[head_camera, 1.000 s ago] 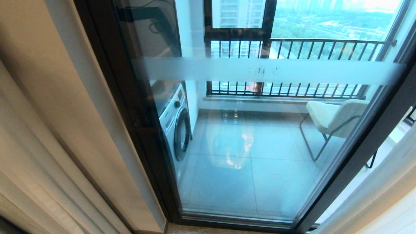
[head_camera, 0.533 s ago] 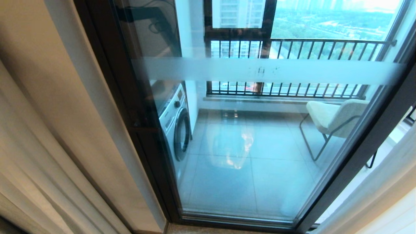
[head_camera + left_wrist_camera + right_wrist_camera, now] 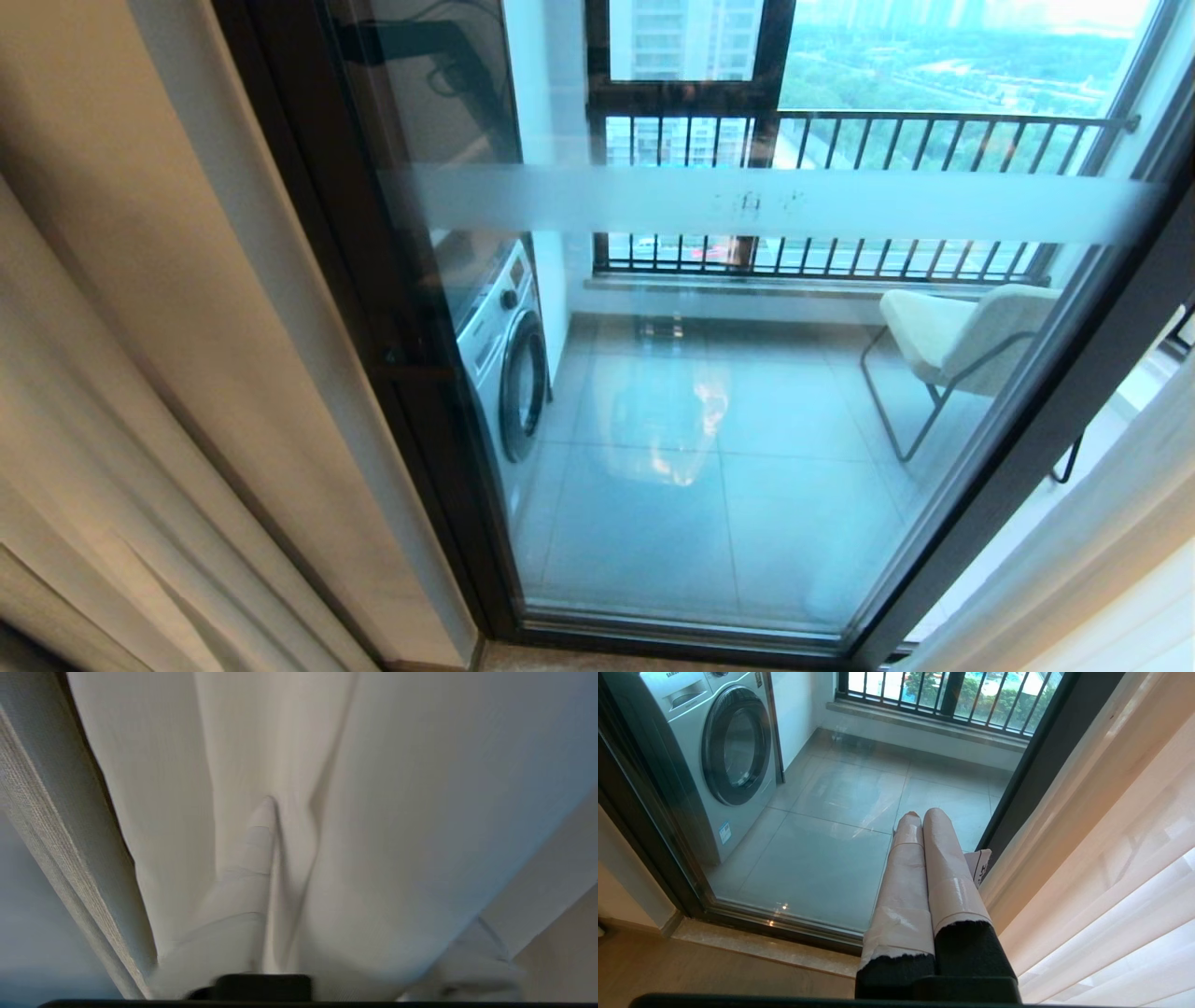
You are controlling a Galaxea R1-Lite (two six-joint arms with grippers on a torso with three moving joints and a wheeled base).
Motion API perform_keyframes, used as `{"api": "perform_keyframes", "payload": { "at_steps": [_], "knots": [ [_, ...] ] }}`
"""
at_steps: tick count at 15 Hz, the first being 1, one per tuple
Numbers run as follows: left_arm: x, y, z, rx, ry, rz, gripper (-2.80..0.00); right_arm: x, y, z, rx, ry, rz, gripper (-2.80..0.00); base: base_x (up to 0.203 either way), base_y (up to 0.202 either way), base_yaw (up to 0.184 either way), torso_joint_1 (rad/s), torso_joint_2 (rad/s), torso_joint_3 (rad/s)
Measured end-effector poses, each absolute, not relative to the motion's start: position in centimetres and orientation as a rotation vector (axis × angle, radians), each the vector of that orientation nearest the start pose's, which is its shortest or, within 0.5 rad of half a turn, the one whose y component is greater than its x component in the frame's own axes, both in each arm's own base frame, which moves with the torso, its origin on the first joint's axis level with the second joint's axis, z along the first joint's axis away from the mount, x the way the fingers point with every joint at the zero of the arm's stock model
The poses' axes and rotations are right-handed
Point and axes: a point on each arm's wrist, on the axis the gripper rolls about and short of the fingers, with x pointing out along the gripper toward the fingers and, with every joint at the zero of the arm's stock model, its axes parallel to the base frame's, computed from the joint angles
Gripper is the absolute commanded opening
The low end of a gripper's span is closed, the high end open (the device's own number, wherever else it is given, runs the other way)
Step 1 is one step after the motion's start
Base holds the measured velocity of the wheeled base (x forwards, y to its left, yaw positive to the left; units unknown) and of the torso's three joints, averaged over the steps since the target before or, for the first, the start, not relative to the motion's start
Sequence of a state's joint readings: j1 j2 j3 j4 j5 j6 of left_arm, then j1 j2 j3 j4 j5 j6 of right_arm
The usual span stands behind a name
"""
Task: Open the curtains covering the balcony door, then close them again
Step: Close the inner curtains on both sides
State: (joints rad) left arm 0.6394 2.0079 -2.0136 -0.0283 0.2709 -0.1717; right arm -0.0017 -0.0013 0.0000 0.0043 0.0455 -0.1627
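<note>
Glass fills most of my head view: the balcony door (image 3: 747,420) stands bare in its dark frame, frosted band across it. The curtains (image 3: 84,485) are drawn off to both sides, one bunch along my left edge and another at the lower right. So the opening half looks done to me, and closing is what remains.

Over the last second only the sheer folds at the lower left have shifted: a fresh crease has formed there, while the door and the balcony behind it sit exactly as they were. I take that as my left arm working into the cloth to start pulling it back across.

The one container in sight is the washing machine (image 3: 509,355) out on the balcony, against its left wall. Its round door is closed and the drum is dark, so I can't tell what is in it, if anything. A pale chair (image 3: 962,336) sits well apart on the right.

The left gripper (image 3: 373,868) is buried in sheer fabric. Its jaws are spread with a fold lying between them, and nothing is pinched that I can see. A coarser drape (image 3: 32,826) hangs just beside it.

The right gripper (image 3: 920,814) is parked low before the glass, its taped fingers pressed together on nothing.
</note>
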Motion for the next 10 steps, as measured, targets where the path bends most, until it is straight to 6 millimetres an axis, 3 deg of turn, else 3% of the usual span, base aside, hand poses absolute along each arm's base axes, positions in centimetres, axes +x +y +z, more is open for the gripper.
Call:
{"api": "perform_keyframes", "payload": {
  "at_steps": [5, 10],
  "knots": [
    [31.7, 24.1, 35.7, -0.185, -0.141, 0.898, -2.8, -2.3, 0.1, 7.5, -0.162, -0.001, 0.044, -2.8, 0.0, 0.0, 0.0, 0.0, 0.0, 0.0],
    [31.4, 22.5, 37.0, -0.189, -0.175, 0.863, -2.8, -2.3, 0.1, 7.5, -0.163, -0.001, 0.044, -2.8, 0.0, 0.0, 0.0, 0.0, 0.0, 0.0]
  ]
}}
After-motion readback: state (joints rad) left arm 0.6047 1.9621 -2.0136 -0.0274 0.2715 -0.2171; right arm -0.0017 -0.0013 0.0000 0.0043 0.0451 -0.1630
